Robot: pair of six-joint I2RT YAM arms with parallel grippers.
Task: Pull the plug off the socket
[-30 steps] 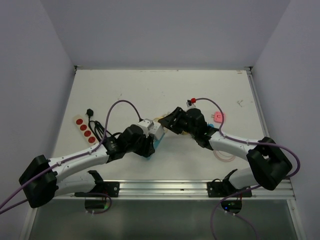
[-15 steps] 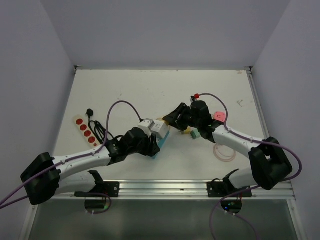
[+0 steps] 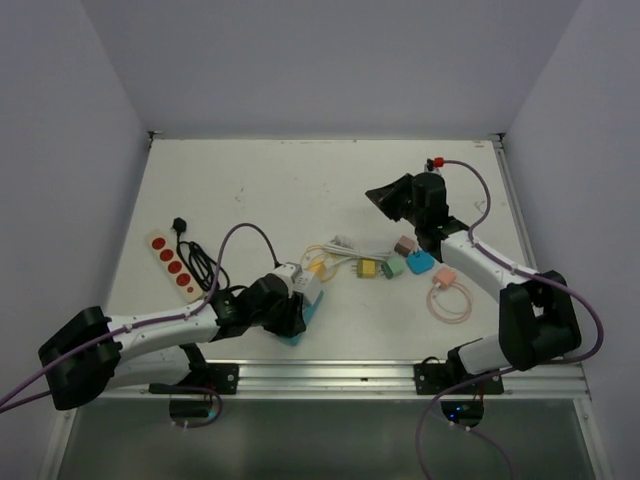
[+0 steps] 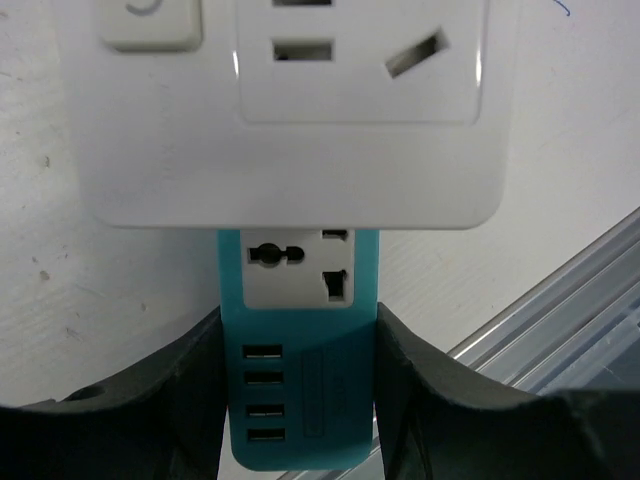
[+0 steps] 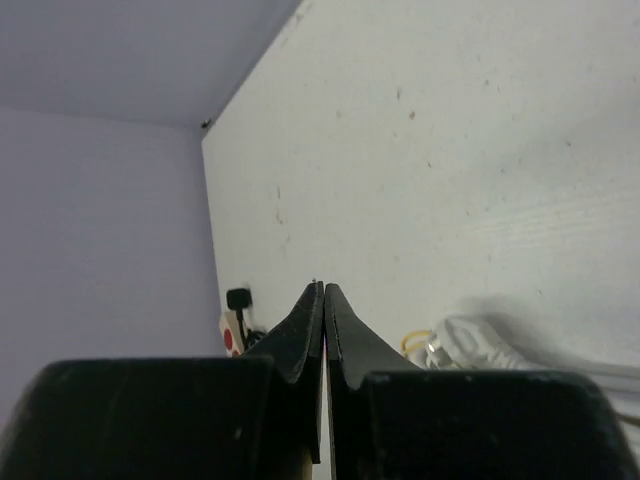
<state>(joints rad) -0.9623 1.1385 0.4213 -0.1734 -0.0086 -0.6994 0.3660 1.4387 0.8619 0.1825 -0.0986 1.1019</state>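
Pinching the teal socket strip [image 4: 298,400] by its sides, the left fingers [image 4: 150,400] are holding it at the counter's [image 3: 250,180] near edge, a white socket block [image 4: 290,110] lying over its far end (USB ports facing the wrist camera). The right fingers [image 5: 300,340] are hovering pressed together, gripping nothing, above the far right. Coloured plugs [image 3: 392,267] are lying loose between the arms, apart from the strip

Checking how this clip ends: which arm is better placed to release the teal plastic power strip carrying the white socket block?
Left, likely. The left pincer grips the teal plastic power strip below the white socket block; the right pincer is shut, empty and well away from it.
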